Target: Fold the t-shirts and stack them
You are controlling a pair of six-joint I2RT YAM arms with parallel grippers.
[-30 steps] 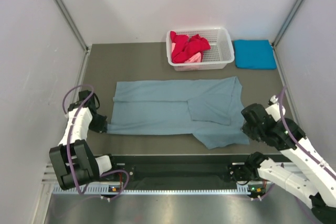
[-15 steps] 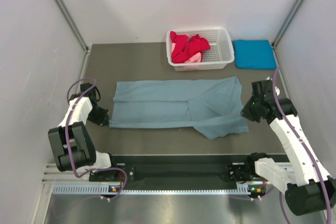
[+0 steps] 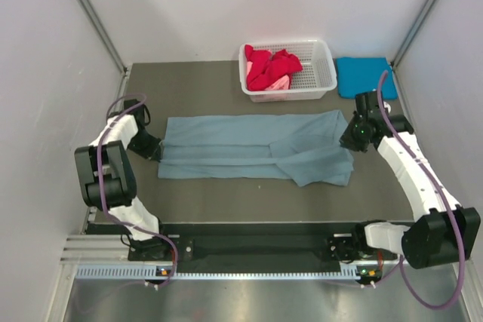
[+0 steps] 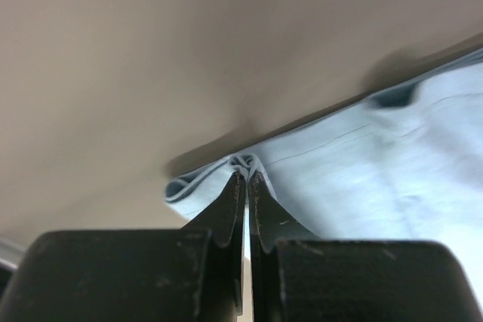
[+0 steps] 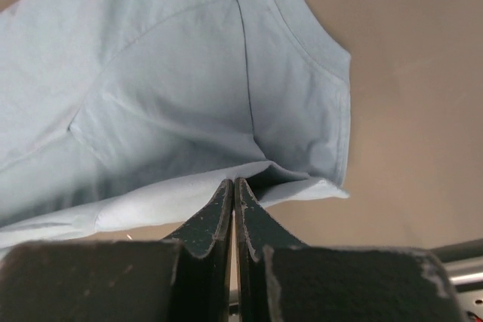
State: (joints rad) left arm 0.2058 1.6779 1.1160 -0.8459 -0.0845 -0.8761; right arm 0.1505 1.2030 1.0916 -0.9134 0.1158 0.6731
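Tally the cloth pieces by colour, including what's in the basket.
Grey-blue t-shirt: 1
Turquoise t-shirt: 1
Red heap in the basket: 1, pieces not separable
Pink piece, same basket: 1 showing
Total: at least 4

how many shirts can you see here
4: a grey-blue shirt spread out in the middle, a turquoise shirt folded right of the basket, and a red shirt and a pink shirt bundled inside it. More may be hidden there.
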